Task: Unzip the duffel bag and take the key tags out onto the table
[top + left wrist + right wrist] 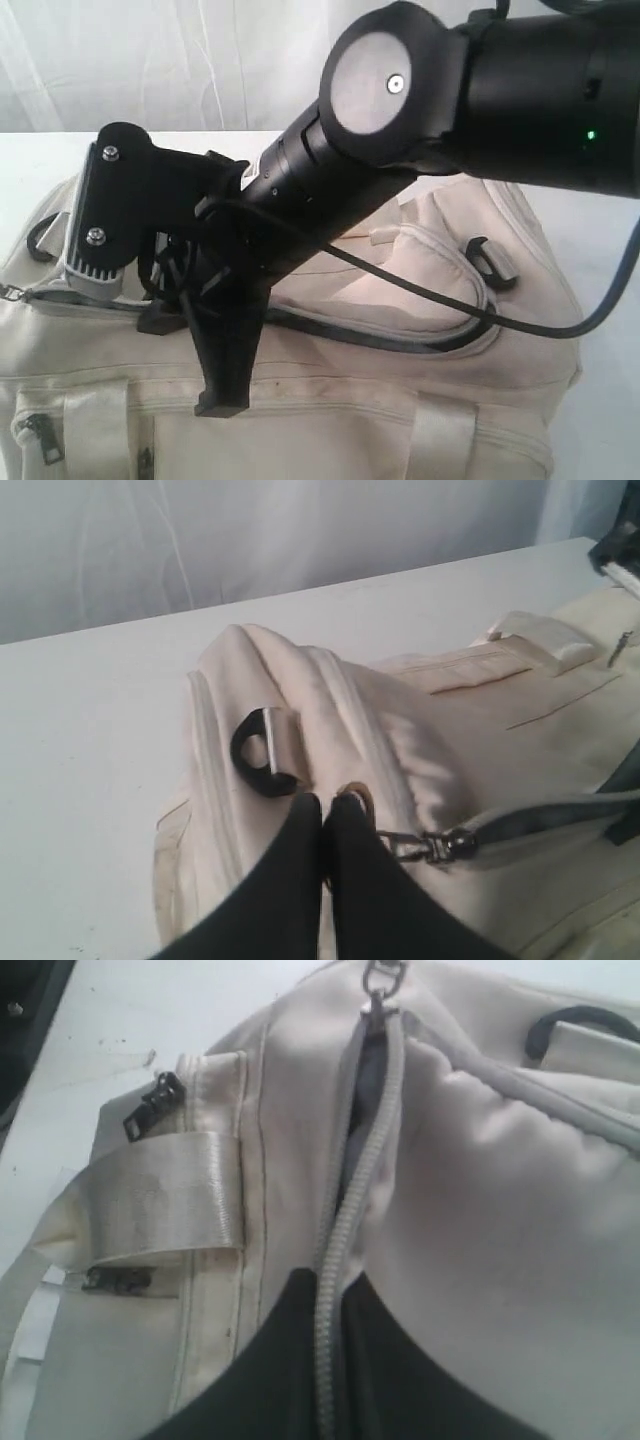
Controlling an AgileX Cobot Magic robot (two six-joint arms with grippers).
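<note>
A large, soft cream fabric duffel bag (330, 420) is lying across the lower half of the exterior frame, on a flat, matte white table (30, 160). The black right pincer (215, 350) is being held over the bag's left-centre, with its arm slanting down from the upper right.

In the right wrist view, the right pincer (326, 1295) is being held narrow. A grey toothed zip strip (345, 1210) is running through the slim gap between its smooth black fingers (280, 1360). The strip is being clamped. Beside the strip, the zip is gaping onto dark grey lining (372, 1075). A pale, glossy webbing strap (160, 1195) and a small dark zip pull (150, 1108) are being shown on the bag's side.

In the left wrist view, the left pincer (325, 805) is being held nearly closed at the bag's rounded end. It is sitting just beside a metal zip pull (430, 846) and near a black D-shaped plastic ring (262, 752).
</note>
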